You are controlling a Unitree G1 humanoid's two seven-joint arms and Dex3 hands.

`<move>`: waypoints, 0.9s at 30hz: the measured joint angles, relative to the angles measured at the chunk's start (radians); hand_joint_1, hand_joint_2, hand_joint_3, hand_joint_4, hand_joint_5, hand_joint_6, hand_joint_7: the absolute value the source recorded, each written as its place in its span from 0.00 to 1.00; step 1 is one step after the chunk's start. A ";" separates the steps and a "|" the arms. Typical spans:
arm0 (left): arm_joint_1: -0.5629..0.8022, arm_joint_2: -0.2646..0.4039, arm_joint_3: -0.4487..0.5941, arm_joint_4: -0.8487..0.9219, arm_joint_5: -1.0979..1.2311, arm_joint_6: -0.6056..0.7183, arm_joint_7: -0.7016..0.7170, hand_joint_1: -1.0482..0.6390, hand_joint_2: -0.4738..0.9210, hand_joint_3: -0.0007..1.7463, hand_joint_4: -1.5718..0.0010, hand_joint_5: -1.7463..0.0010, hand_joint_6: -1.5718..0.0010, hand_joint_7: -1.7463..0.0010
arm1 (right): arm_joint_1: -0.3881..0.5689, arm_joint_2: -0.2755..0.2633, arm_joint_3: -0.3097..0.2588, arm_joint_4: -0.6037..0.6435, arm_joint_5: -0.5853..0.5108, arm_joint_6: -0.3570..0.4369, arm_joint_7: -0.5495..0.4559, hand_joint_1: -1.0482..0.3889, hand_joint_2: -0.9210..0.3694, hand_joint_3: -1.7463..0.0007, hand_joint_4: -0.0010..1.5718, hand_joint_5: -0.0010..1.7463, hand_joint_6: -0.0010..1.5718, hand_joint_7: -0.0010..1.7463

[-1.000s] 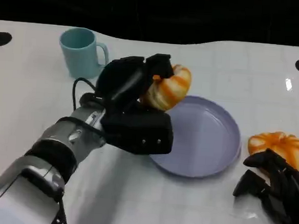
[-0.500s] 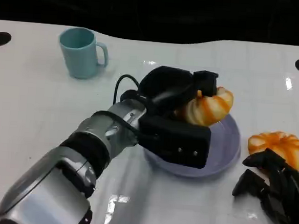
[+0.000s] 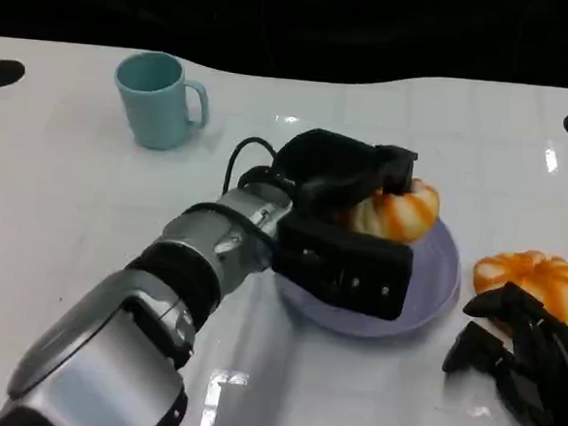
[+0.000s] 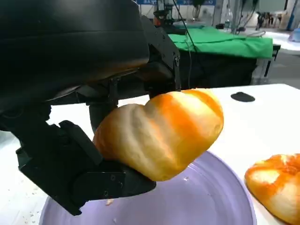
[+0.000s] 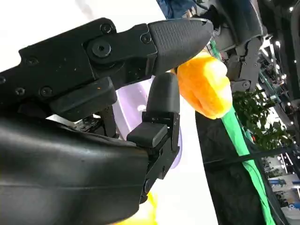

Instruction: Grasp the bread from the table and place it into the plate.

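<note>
The bread point(image 3: 398, 209) is gripped by the left hand point(image 3: 347, 222) and held just above the plate point(image 3: 437, 282), which sits toward the right of the surface's middle. In the left wrist view the bread point(image 4: 159, 133) is seen clear of the plate floor point(image 4: 206, 201), not yet set down.

Handling, as judged: a light, soft roll with a glazed, lobed crust; likely to dent under a hard squeeze and a bit slick on the glaze. The grip is taken across the roll's body, fingers over the top and thumb side beneath, which looks sound. A gentle release low over the plate is advised.

A second bun point(image 3: 530, 279) lies on the surface by the right edge, just beside the right hand point(image 3: 517, 361), by which nothing is held; its fingers are loosely curled and apart.

A teal mug point(image 3: 158, 100) is seen near the far left corner.
</note>
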 measured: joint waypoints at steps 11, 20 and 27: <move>-0.025 0.015 -0.031 0.000 0.016 0.075 -0.205 0.10 1.00 0.36 0.81 0.85 0.73 0.98 | 0.004 0.000 0.006 -0.002 0.000 -0.009 -0.007 0.36 0.00 0.84 0.39 0.91 0.35 0.75; -0.036 0.028 -0.055 -0.002 0.041 0.117 -0.243 0.00 1.00 0.44 0.87 0.87 0.73 0.98 | 0.004 0.000 0.007 -0.002 0.000 -0.011 -0.009 0.37 0.00 0.84 0.41 0.92 0.36 0.75; -0.037 0.031 -0.053 -0.006 0.041 0.122 -0.249 0.01 1.00 0.43 0.83 0.85 0.68 0.96 | 0.004 -0.002 0.013 -0.002 0.000 -0.011 -0.009 0.36 0.00 0.84 0.40 0.92 0.35 0.75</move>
